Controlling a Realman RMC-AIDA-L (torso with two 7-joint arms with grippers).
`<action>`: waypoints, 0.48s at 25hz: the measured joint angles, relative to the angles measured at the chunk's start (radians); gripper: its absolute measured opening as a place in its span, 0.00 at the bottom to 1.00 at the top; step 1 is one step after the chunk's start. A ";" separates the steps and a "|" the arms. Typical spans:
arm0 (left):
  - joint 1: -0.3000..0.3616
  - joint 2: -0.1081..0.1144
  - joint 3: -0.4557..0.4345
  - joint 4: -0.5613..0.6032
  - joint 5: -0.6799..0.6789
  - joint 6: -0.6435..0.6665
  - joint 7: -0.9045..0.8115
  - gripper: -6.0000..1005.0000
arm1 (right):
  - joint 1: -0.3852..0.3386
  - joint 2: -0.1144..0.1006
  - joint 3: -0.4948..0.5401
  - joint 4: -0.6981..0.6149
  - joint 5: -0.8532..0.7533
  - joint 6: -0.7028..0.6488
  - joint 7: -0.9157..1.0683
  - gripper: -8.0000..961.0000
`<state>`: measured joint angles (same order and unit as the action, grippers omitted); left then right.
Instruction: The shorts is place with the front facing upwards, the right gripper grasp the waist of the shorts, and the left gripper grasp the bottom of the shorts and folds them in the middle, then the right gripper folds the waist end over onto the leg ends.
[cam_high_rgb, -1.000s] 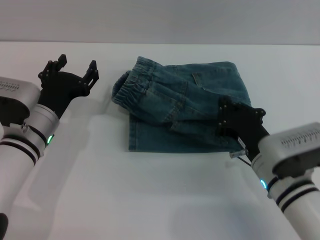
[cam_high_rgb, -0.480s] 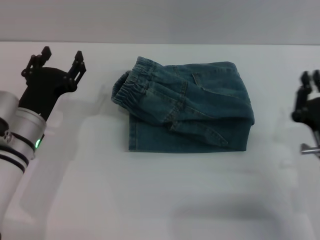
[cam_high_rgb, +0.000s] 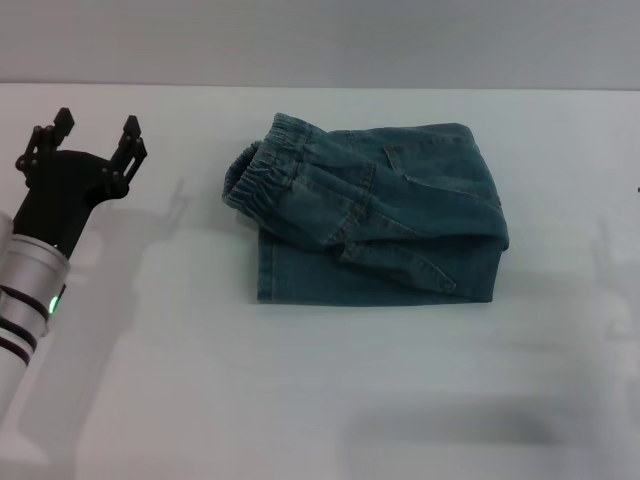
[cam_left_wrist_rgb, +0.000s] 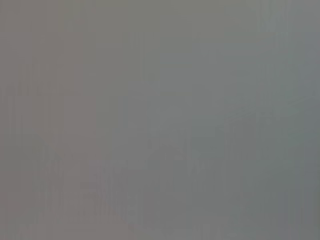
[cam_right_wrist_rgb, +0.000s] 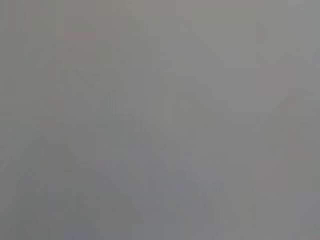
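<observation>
The blue denim shorts (cam_high_rgb: 375, 215) lie folded into a compact rectangle in the middle of the white table. The puckered waist of the shorts (cam_high_rgb: 262, 170) rests on top at the left end of the bundle, over the lower layer whose straight edge (cam_high_rgb: 370, 297) faces me. My left gripper (cam_high_rgb: 93, 133) is far to the left of the shorts, open and holding nothing, with its green ring lit on the silver wrist. My right gripper is out of the head view. Both wrist views show only a blank grey surface.
The white table (cam_high_rgb: 320, 400) spreads around the shorts on all sides. A grey wall (cam_high_rgb: 320, 40) runs along the table's far edge.
My right gripper let go of the shorts and drew back to the right until it left the view. My left gripper moved further left, away from the shorts.
</observation>
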<state>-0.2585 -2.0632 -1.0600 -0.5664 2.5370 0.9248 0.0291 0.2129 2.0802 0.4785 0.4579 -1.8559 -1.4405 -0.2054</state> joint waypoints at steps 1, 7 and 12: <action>0.000 0.000 0.000 0.000 0.000 0.000 0.000 0.78 | -0.001 0.000 0.000 -0.001 0.000 0.000 0.000 0.49; 0.010 0.000 0.000 0.012 0.000 0.031 0.001 0.78 | -0.004 0.000 0.004 -0.005 0.000 -0.001 0.009 0.61; 0.014 -0.001 0.000 0.015 0.000 0.039 0.009 0.78 | -0.008 -0.003 0.005 -0.005 0.000 -0.001 0.012 0.61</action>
<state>-0.2442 -2.0643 -1.0595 -0.5519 2.5373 0.9638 0.0379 0.2051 2.0776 0.4831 0.4533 -1.8559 -1.4412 -0.1932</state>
